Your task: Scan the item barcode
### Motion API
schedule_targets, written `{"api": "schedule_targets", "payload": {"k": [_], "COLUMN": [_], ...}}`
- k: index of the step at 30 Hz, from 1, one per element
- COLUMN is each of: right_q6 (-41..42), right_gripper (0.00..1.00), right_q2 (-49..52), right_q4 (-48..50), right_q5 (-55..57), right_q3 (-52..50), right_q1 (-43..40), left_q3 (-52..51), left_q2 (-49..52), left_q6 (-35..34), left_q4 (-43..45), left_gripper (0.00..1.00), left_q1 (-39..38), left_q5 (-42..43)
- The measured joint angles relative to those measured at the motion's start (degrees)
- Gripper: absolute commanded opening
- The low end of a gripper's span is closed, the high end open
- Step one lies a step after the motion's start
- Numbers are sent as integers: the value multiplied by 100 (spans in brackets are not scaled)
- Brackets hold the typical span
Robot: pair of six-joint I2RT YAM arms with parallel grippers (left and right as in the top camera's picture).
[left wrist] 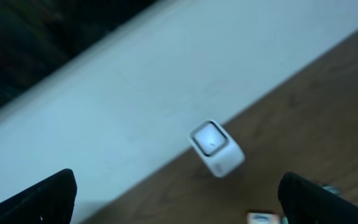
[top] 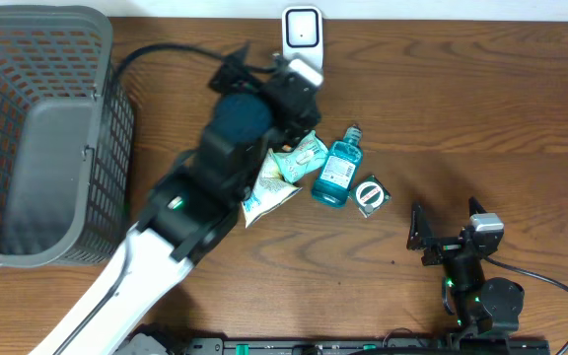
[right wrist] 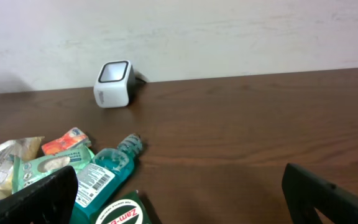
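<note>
A: Your left claw (left wrist: pixel 176 186) is hovering up by the scanner (top: pixel 303 30) at the back edge of the surface (top: pixel 481 108). Its fingers are spread wide, with nothing between them.

B: And your right claw (right wrist: pixel 179 180) is sitting low at the front right, gaping just as wide and empty too. So no item is in hand yet.

A: The items are all lying in a small heap mid-surface. There's the teal mouthwash bottle (top: pixel 337 171), a green packet (top: pixel 302 155) touching its left side, a pale pouch (top: pixel 269 187) partly under your left arm, and a small square box (top: pixel 371 194) just beside the bottle's base.

B: I'm reading the pick as the step you're working on. The bottle is looking like the easy one (its white label is facing up, with what seems to be a barcode, though it's tiny from the right wrist).

A: If you're going for it, you're wanting to come down across the bottle's body, clear of the label, so your fingers aren't covering the print.

B: Mind that packet, it's lying right against the bottle. A sloppy close could be catching both.

A: After that you're turning the label toward the scanner's window and holding it steady, near but not touching.
</note>
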Motion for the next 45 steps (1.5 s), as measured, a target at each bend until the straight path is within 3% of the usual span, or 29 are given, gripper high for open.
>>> {"api": "schedule_targets", "payload": {"k": [23,28,34,39,45], "right_q6": [0,0,0,0,0], "right_gripper": [99,99,99,99,99], "right_q2": [2,4,4,4,4], "right_q4": [0,0,0,0,0], "right_q5": [0,0,0,-2,0], "right_q3": [0,0,0,0,0], "right_q1": [0,0,0,0,0], "left_q3": [0,0,0,15,748], "left_q2": [-3672,-4347,-4894,-5294,-5370], "left_q6": [256,229,59,-807,-1438], "left_q4": [-435,-431,-435,-481,-1368], "left_gripper": [98,98,98,98,98], "left_q1": [107,634,1832,2826,3176], "left_q5": [-138,-138,-107,623,1360]}}
